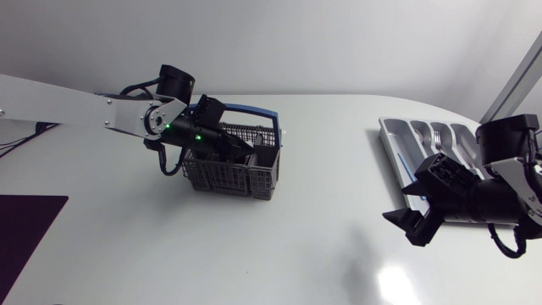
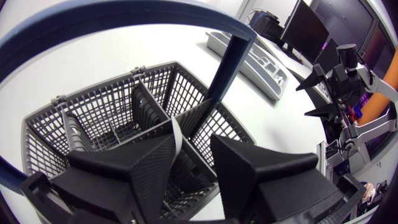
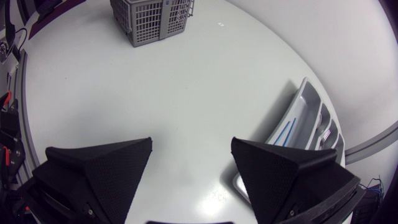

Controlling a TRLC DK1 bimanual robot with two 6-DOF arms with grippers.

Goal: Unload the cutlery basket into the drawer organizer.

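The grey mesh cutlery basket stands towards the far edge of the white table, left of its middle, with its blue hoop handle raised over it. The left arm comes in from the left edge, and its end effector is lowered into the basket at the compartments by the handle's post. A thin pale strip, seemingly the stem of a utensil, rises just at its tip. I cannot tell whether the end effector is clenched on it or merely beside it. The compartments beyond show only dark dividers and bare mesh. The grey drawer organizer lies near the table's right edge, its long slots running from the far side towards the near side. A fork lies in one of the middle slots, tines towards the far edge, and two thin blue-tinted pieces lie in the long slot nearest the table's middle. The right end effector hovers at the organizer's near end, released, its two wedges spread wide with nothing between them. A dark mat lies at the table's left edge.
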